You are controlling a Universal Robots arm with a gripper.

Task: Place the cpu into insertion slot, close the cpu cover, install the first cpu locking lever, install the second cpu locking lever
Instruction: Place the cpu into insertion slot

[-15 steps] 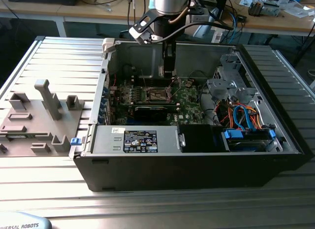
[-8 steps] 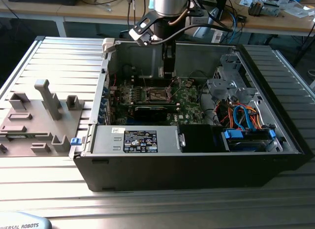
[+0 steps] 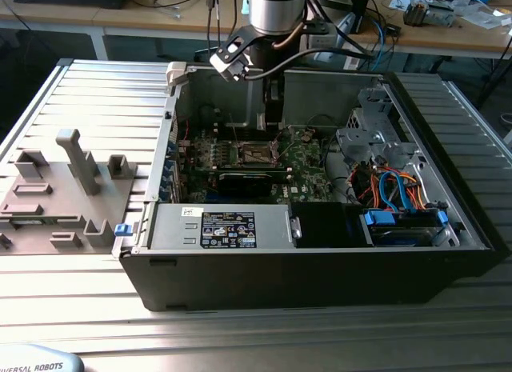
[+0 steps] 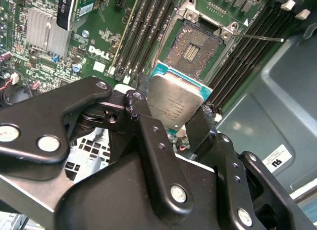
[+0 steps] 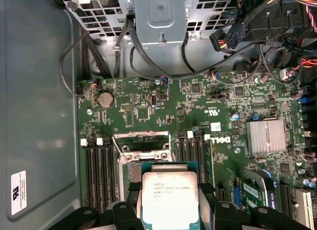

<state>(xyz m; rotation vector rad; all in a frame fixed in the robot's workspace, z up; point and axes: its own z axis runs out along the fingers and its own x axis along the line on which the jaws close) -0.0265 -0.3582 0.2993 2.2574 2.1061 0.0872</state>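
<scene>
Second wrist view puts the gripper closest to the lens. Its two black fingers are closed on opposite edges of the cpu, whose dull silver top faces the camera above a green border. In the first wrist view the same grip shows from the other side, with the chip pinched between the finger pads.

Just beyond the chip lies the insertion slot, a dark square recess with a metal rim and bare contacts. Nothing covers it, and the cpu is not seated in it. The first wrist view shows the cpu cover, a silver-grey frame, standing at the slot's far edge rather than lying over the recess. A thin wire lever juts out from one corner of the rim.

Long black memory slots flank the socket on the green motherboard. Farther along the board sit a finned heatsink and a round coin cell.

From the exterior view, the arm reaches down into an open computer case over the middle of the board. A labelled power supply and blue cables occupy the near side. The case rests on a slatted metal table, and a grey fixture tray lies on the exterior view's left.
</scene>
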